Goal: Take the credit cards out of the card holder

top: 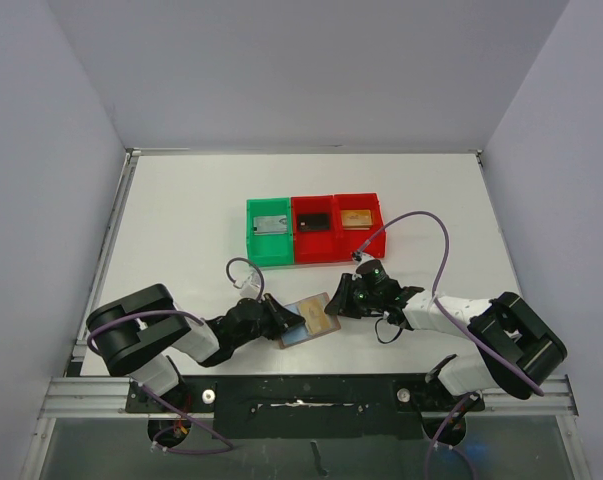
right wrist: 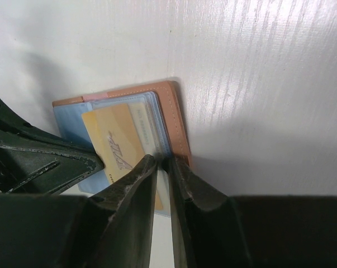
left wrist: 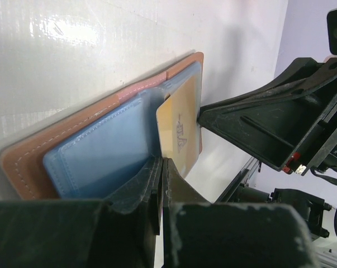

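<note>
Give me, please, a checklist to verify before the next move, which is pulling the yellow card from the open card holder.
1. Card holder lies open on the table: ok.
2. Left claw is shut at the yellow card's edge: ok.
3. Yellow card sticks partly out of its pocket: ok.
4. Right claw really pinches the card, not the clear pocket: cannot tell; its tips sit at the holder's outer edge.
5. The two claws do not touch each other: ok, but close.
</note>
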Robot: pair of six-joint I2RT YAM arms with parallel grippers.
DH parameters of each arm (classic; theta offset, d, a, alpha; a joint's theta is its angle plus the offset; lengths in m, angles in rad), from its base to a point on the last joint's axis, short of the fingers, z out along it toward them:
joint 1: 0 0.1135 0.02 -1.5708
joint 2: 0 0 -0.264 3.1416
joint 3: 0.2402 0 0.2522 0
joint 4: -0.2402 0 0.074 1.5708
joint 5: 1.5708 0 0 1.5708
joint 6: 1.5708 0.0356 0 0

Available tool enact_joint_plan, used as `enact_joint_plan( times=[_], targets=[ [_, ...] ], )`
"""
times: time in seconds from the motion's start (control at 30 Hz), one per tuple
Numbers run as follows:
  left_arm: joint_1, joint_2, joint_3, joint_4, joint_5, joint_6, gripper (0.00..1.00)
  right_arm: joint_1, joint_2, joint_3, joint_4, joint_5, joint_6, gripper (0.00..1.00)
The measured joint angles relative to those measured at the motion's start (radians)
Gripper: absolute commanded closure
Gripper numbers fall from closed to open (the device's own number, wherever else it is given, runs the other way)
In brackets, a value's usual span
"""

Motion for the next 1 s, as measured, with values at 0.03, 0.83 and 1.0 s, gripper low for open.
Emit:
enact_joint_plan(
  times=[0.03, 0.83, 1.0],
  targets=[
    [0.000, 0.000, 0.000, 0.000, 0.000, 0.000, 1.00, 0.000, 0.000, 0.000, 0.000, 0.000, 0.000, 0.82],
    [-0.001, -0.046, 0.042, -0.136, 0.000, 0.036, 1.00, 0.008, -0.028, 0.095, -0.132, -0.074, -0.128, 0.75],
    [-0.001, -0.064, 0.042, -0.163, 0.000, 0.047, 1.00, 0.008, 0.030, 0.095, -0.111, -0.101, -0.126, 0.75]
  ],
)
